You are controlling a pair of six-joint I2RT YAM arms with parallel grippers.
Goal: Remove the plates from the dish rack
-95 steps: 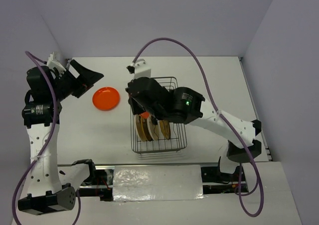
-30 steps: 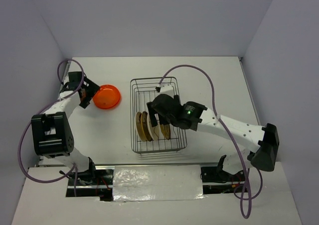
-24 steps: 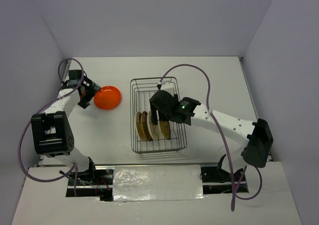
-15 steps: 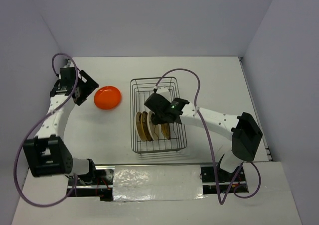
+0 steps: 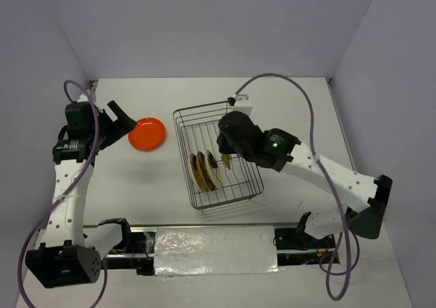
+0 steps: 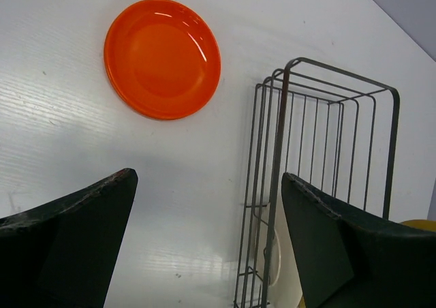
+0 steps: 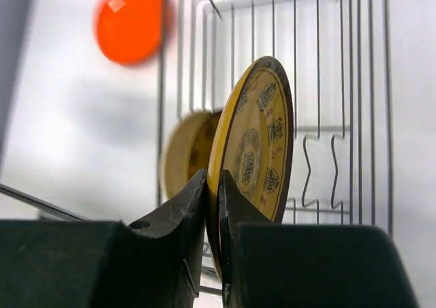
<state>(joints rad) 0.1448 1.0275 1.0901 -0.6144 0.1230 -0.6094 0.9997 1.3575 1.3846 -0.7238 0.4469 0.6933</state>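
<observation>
Two slim white-shelled robot arms, the left arm (image 5: pixel 67 192) and the right arm (image 5: pixel 334 175), carry bulky black cylindrical joint housings (image 5: pixel 259 148); a small green indicator light (image 5: pixel 275 144) glows on one housing of the right arm. A thin purple cable (image 5: pixel 75 82) trails along the left arm, a second purple cable (image 5: pixel 276 75) along the right. Each ends in matte black wedge-shaped fingers (image 6: pixel 65 247), their edges scuffed grey; the right pair (image 7: pixel 177 253) looks blockier

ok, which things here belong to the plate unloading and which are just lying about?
Job: dish rack, racked plates, yellow patterned plate in the right pincer, orange plate on the table.
Lying about: purple cables, shiny sheet at the near edge.
</observation>
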